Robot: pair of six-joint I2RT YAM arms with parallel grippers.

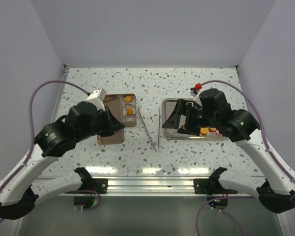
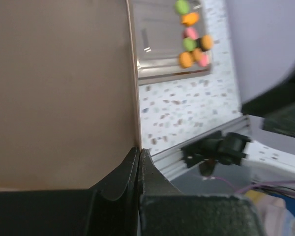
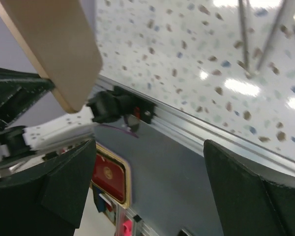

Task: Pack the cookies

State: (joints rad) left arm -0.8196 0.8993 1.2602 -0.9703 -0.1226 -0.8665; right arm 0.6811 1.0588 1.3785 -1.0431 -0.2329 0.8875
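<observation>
The left claw [image 2: 138, 164] is pinching shut on the right edge of a flat tan panel [image 2: 59, 88], which is filling most of the left wrist view and blocking everything behind it. Seen from above, the left arm is reaching over a tan box [image 1: 119, 95] on the left half of the speckled desk [image 1: 187, 83], its bulk covering much of the box; two orange cookies [image 1: 130, 111] are showing in a compartment at the box's right side. More cookies are lying in the metal tray [image 1: 169, 133] on the right half of the desk, where a small orange cluster is peeking out beside the right arm; the left wrist camera is catching that pile as orange, pink and green discs bunched at one end of the tray. The right claw [image 3: 148, 147] is hanging over the tray with its fingers spread wide apart and nothing between them, and the arm is hiding most of the tray's middle. A pair of metal tongs [image 1: 148, 129] is lying on the desk between box and tray, touching neither. An aluminium rail [image 1: 152, 184] is running along the desk's near edge.
</observation>
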